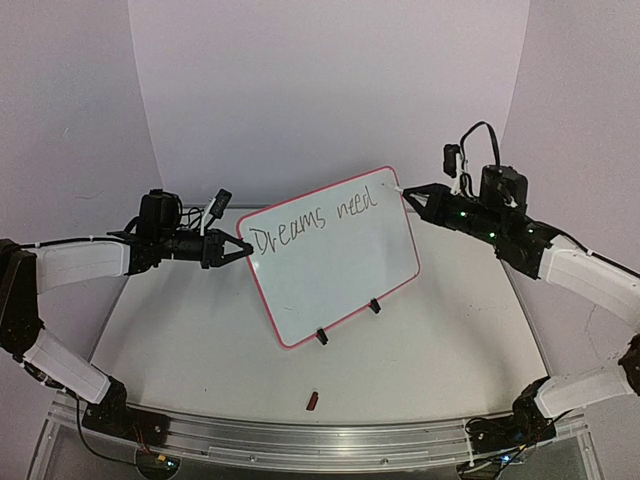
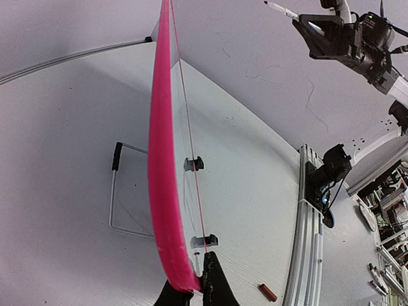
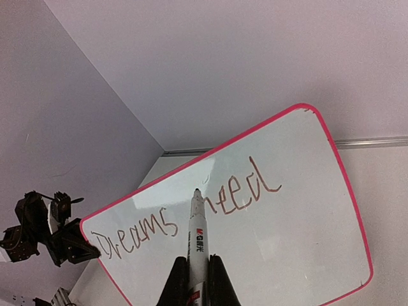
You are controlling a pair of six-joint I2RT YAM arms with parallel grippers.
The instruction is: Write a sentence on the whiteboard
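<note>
The whiteboard (image 1: 340, 270) stands tilted on the table on two black clip feet (image 1: 322, 336), with "Dreams need" written along its top. My left gripper (image 1: 243, 249) is shut on the pink frame at the board's left edge. In the left wrist view the frame (image 2: 160, 159) runs edge-on into the pinching fingertips (image 2: 217, 280). My right gripper (image 3: 197, 274) is shut on a white marker (image 3: 197, 229). The marker points at the board (image 3: 293, 248), and its tip is near the top right corner (image 1: 400, 187), apparently just off the surface.
A small red marker cap (image 1: 312, 401) lies on the table in front of the board, near the metal rail (image 1: 300, 435). A wire stand (image 2: 115, 191) props the board from behind. Curved white walls close in the back and sides.
</note>
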